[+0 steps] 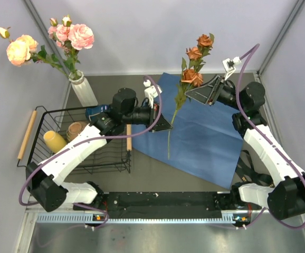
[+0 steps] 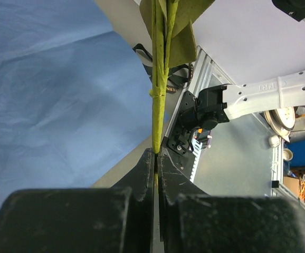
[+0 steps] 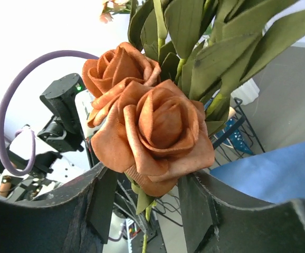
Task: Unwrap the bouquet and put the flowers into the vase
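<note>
Left fingers (image 2: 137, 182) are pressed shut on the thin green stem (image 2: 158, 113) of a rust-orange flower (image 1: 192, 78). The grip sits partway along the stem, and the lower end hangs free past it.

At the far left of the top view a wooden handle is fixed to a black wire basket (image 1: 37, 138). Inside the basket are a yellow cup (image 1: 54, 141) and a brown bowl (image 1: 77, 129). Behind the basket's far corner stands the vase (image 1: 84, 90), white and ribbed. It already holds peach roses (image 1: 18, 51) and pink roses (image 1: 76, 36) that fan out to the left and upward. The left arm reaches across the basket toward the middle of the bench.

There the held flower hangs above the blue paper sheet (image 1: 210, 142), which lies spread open and flat on the bench right of the basket. The stem rises from over the sheet's near-left part to three orange blooms at the far side, with long green leaves among them.

Right fingers (image 3: 97, 205) stand apart on either side of the lowest bloom (image 3: 163, 126), which fills the gap between them. It cannot be told whether the pads touch the petals. A second bloom (image 3: 122, 66) sits just behind it. The right arm reaches in from the right edge of the sheet.
</note>
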Controlling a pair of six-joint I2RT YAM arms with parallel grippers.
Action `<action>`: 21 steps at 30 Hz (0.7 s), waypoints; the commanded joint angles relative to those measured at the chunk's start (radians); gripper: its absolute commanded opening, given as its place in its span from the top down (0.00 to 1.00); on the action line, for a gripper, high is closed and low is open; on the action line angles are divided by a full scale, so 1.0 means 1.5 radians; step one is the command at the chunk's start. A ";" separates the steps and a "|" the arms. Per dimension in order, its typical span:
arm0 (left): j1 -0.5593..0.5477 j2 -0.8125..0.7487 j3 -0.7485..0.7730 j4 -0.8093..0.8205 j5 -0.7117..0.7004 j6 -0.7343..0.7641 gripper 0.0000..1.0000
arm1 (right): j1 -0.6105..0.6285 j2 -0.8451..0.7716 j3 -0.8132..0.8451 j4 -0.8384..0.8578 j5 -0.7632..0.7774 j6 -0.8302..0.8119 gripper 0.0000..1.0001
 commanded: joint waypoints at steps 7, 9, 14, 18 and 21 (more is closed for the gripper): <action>0.000 -0.034 0.002 -0.019 0.019 0.046 1.00 | 0.042 0.010 0.011 0.065 0.014 0.022 0.68; 0.000 -0.041 -0.001 -0.025 0.017 0.049 1.00 | 0.043 0.009 0.010 0.063 0.023 0.025 0.68; 0.000 -0.057 -0.009 -0.043 0.008 0.056 1.00 | 0.043 -0.004 0.020 0.012 0.059 0.017 0.57; 0.000 -0.070 -0.013 -0.050 0.007 0.052 1.00 | 0.042 -0.006 0.007 0.043 0.053 0.044 0.65; -0.002 -0.078 -0.009 -0.061 0.000 0.053 1.00 | 0.044 -0.008 0.000 0.073 0.046 0.060 0.76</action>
